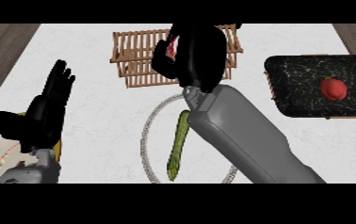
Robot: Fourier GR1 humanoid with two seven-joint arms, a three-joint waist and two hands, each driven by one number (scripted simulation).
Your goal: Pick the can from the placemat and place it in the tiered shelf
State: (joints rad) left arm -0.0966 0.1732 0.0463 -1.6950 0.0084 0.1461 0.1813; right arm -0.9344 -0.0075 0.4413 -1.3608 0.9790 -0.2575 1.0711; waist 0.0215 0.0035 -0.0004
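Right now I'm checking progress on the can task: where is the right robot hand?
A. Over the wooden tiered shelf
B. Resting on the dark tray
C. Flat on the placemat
A: the right robot hand is over the wooden tiered shelf, fingers curled around something red.

The can [173, 45] shows only as a narrow red sliver between the curled thumb and fingers of the right hand [197, 53], which hides most of it (its pose cannot be told). It is over the tiered shelf [139, 53], a light wooden slatted rack at the far middle of the bench. The placemat [147, 133], round with a pale braided rim, lies nearer on the bench, partly covered by the forearm.
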